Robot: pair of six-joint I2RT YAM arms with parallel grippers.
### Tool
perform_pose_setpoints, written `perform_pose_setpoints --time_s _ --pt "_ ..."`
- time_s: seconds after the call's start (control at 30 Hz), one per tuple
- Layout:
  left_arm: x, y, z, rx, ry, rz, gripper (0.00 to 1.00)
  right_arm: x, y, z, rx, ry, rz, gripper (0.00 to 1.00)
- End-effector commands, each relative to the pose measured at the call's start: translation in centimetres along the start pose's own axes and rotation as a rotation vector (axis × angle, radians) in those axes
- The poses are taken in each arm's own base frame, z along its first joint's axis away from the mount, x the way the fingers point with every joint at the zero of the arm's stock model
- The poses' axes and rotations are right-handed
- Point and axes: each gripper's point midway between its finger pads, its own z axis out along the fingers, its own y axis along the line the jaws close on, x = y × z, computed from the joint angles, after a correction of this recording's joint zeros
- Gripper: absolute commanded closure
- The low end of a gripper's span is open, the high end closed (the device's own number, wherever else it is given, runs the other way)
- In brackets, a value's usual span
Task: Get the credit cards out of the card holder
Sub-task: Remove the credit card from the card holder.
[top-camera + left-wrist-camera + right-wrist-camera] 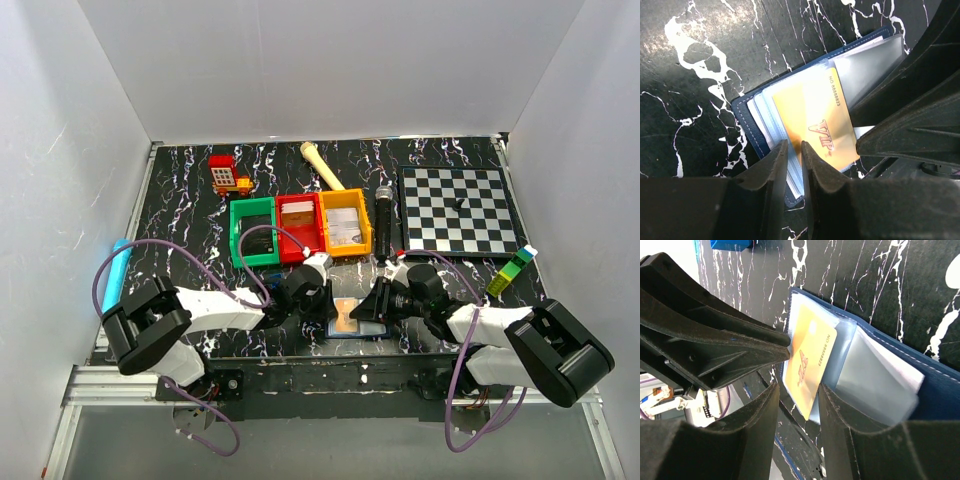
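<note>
The card holder (743,122) lies open on the desk (180,190), partly hidden from above by both arms. The left claw (794,147) pinches its clear sleeves; the right claw (799,389) stands apart, astride 1 gold credit card (810,120).

arms (215,305): white links with black joints were logged
cables (130,243): purple loops were seen
left gripper (794,150), right gripper (797,390): matte black

a green bin (258,262), red bin (300,255) and orange bin (345,248) stand near a chessboard (470,228).
</note>
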Motion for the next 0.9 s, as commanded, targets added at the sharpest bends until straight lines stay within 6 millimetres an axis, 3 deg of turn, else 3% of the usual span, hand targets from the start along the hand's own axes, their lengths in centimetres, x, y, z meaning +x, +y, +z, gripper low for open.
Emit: perform_pose_setpoints --time_s 0.0,0.43,0.67,0.87 --pt "-0.4 0.0 0.4 -0.015 -0.001 0.019 0.83 -0.7 1.4 0.2 -0.051 -0.017 -0.037 0.55" --pt "1.3 1.0 0.8 -0.023 0.032 -0.008 0.86 -0.8 0.9 0.4 -0.043 -0.033 -0.008 0.54" --pt "1.2 1.2 0.1 -0.022 0.01 -0.016 0.86 -0.8 -0.4 0.3 0.012 -0.057 0.013 0.51" --pt "1.2 1.1 0.1 -0.016 0.009 -0.017 0.85 -1.2 -0.4 0.3 0.016 -0.067 0.014 0.51"
